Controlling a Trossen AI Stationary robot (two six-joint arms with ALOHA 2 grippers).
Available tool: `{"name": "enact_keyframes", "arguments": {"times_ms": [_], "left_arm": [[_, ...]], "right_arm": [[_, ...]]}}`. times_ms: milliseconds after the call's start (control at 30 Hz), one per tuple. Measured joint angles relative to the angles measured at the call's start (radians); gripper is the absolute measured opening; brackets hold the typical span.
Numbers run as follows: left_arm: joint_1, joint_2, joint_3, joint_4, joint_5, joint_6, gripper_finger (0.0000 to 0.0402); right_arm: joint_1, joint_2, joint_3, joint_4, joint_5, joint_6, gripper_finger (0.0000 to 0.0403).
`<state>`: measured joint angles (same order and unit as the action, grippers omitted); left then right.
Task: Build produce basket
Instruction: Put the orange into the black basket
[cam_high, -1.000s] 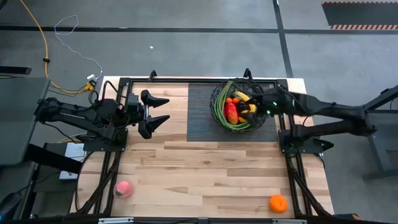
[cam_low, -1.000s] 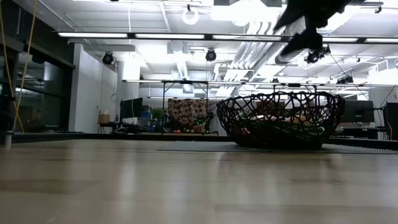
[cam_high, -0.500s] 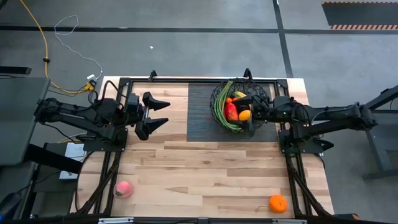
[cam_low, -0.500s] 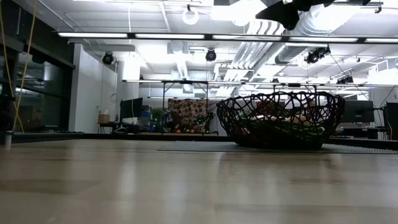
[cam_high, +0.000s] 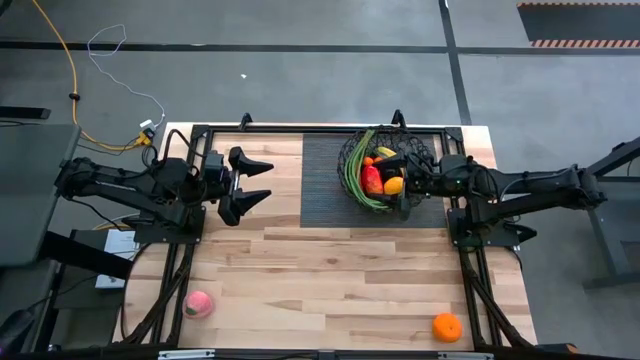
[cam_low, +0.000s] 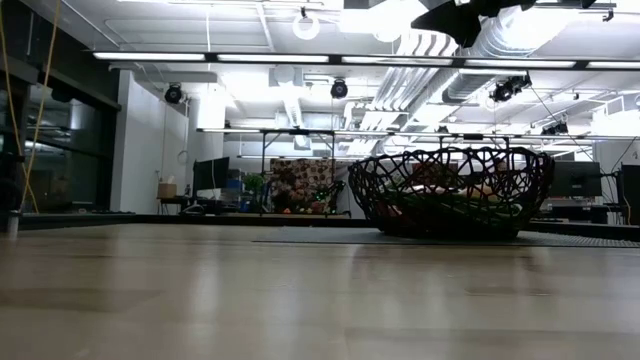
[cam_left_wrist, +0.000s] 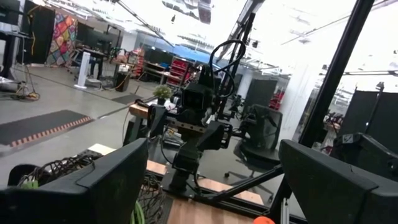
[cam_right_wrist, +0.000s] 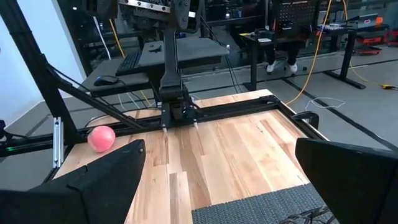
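Right hand (cam_high: 397, 172) is pulling back and up from above the basket (cam_high: 356, 150), now hovering over its rim w/ fingers spread, empty. Left hand (cam_high: 252, 183) is idling, released. Peach (cam_high: 198, 304) & orange (cam_high: 447, 326) are sitting on worktop (cam_high: 330, 280), so next likely fetching one.

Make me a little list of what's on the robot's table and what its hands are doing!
basket: on the dark mat, holding fruit and green stalks
peach: loose on the table, near the left front edge
orange: loose on the table, near the right front edge
left hand: open, empty, beside the mat
right hand: open, empty, over the basket
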<state>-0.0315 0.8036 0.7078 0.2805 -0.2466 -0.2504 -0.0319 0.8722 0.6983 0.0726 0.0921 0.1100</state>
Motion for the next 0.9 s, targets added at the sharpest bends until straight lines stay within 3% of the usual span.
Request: {"name": "enact_keyframes", "arguments": {"times_ms": [133,200,367,533,667,900], "left_arm": [[0.0,0.0,0.0,-0.011,0.0,0.0,0.0348],[0.0,0.0,0.0,-0.019,0.0,0.0,0.0348],[0.0,0.0,0.0,-0.029,-0.017,-0.007,0.0348],[0.0,0.0,0.0,-0.03,-0.023,-0.008,0.0348],[0.0,0.0,0.0,-0.03,-0.023,-0.008,0.0348],[0.0,0.0,0.0,-0.03,-0.026,-0.008,0.0348]], "right_arm": [[0.0,0.0,0.012,0.023,-0.008,0.117,0.0397],[0.011,-0.001,0.061,-0.057,-0.028,0.185,0.0397],[0.115,0.025,0.248,-0.608,-0.037,0.344,0.0397],[0.31,0.101,0.367,-1.081,-0.155,0.746,0.0397],[0.525,0.156,0.359,-1.121,-0.275,1.095,0.0397],[0.822,0.333,0.342,-1.014,-0.302,1.573,0.0397]]}}
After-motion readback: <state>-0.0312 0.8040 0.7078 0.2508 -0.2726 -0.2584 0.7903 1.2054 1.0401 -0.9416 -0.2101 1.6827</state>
